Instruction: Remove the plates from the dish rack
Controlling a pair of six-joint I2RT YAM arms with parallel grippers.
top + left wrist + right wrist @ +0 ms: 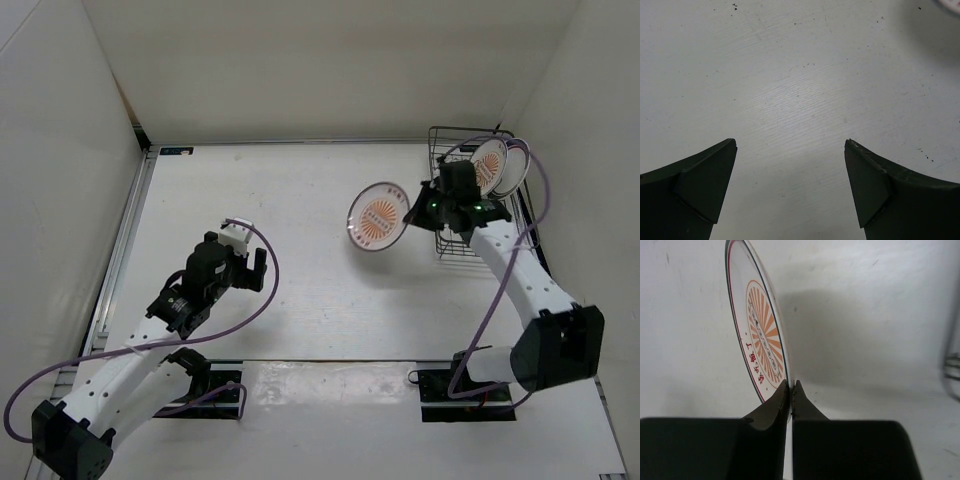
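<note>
First unloading step is judged in hand: one sunburst plate is held on edge over the worktop beside the dish rack, right fingers clamped on its rim, left fingers spread idle, two plates racked, so a gentle flat set-down is called for next.

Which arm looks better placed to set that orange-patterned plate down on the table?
The right. Its tool is shut on the rim of the plate, held just beside the rack. The left tool is open, holds nothing, and sits well away from the plate.
</note>
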